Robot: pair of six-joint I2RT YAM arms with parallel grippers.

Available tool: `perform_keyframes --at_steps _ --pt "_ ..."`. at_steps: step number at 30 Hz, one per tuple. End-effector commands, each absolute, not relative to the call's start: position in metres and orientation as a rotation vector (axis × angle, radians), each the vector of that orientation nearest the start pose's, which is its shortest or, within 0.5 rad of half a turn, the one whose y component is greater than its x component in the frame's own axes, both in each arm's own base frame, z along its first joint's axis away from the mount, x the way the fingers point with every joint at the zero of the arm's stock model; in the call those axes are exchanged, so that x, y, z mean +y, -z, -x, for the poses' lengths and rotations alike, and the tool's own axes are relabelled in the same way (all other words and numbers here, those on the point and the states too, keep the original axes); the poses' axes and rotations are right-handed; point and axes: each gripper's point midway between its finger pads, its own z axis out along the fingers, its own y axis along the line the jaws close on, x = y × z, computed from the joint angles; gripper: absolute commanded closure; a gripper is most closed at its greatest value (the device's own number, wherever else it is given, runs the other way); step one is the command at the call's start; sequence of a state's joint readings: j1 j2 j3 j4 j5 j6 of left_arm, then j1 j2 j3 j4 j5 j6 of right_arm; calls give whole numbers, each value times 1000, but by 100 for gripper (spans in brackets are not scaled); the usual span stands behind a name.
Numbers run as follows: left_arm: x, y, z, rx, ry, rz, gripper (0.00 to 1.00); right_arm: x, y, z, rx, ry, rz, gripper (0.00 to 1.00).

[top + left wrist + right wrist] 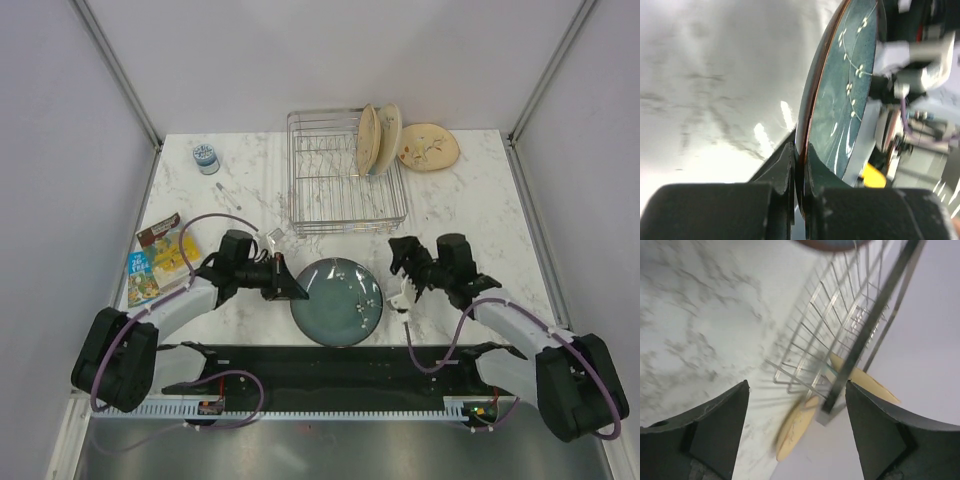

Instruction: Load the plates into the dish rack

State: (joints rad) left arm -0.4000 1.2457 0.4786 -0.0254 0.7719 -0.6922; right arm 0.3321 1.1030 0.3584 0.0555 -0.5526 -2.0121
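Observation:
A dark teal-grey plate (338,301) is held up over the table's front middle. My left gripper (296,290) is shut on its left rim; the left wrist view shows the rim (805,135) pinched between both fingers. My right gripper (402,262) is open and empty just right of this plate. The silver wire dish rack (340,175) stands at the back; it also shows in the right wrist view (840,325). Two plates (378,138) stand upright in its right end. A cream-tan plate with sprigs (429,146) lies flat to the rack's right.
A small blue-lidded jar (206,158) stands at the back left. Snack packets (160,258) lie at the left edge. A black strip (330,365) runs along the near edge between the arm bases. Grey walls close the sides.

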Motion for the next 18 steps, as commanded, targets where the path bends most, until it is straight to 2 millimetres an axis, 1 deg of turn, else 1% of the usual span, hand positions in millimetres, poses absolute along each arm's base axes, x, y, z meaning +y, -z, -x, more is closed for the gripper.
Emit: perform_keyframes --at_steps 1,2,3,4,5,6,7,8,9,10,11,12,13,14,15,16,17,18 --pt "-242 -173 -155 2175 1709 -581 98 142 -134 -313 910 335 1976 14" --pt "-239 -182 -163 2144 1691 -582 98 144 -173 -331 1063 285 1799 13" --pt "-239 -202 -173 2069 1668 -637 98 144 -186 -340 1141 257 1731 13" --pt "-237 -208 -178 2061 1662 -634 98 142 -190 -354 1268 222 1645 13" --pt "-233 -223 -195 2024 1626 -623 98 146 -238 -375 1300 223 1501 13" --pt "-229 -225 -208 2019 1569 -598 98 149 -244 -380 1481 84 1325 13" --pt "-219 -228 -225 2015 1516 -541 98 152 -233 -398 1603 29 1265 13" --pt "-214 -236 -240 2002 1480 -510 98 159 -286 -417 1580 -4 1158 13" --pt "-208 -239 -251 1999 1449 -475 98 158 -280 -416 1750 -157 1030 15" --pt "-199 -244 -263 1988 1413 -439 98 182 -259 -421 1824 -385 1051 18" --pt "-195 -252 -274 1968 1382 -429 98 191 -307 -430 1780 -479 1003 20" --pt "-190 -256 -285 1962 1339 -400 98 195 -295 -419 1900 -634 975 26" --pt "-181 -258 -294 1957 1313 -368 98 206 -273 -426 2036 -802 865 28" --pt "-177 -266 -302 1940 1292 -360 98 222 -299 -420 1979 -994 866 30" --pt "-174 -267 -308 1941 1278 -343 98 224 -296 -416 2025 -1107 823 31" --pt "-170 -270 -312 1931 1267 -338 98 230 -286 -418 2099 -1228 727 31" --pt "-165 -276 -318 1915 1257 -328 98 236 -288 -410 2078 -1336 732 31" --pt "-163 -278 -319 1912 1261 -323 98 238 -287 -413 2054 -1343 735 29"
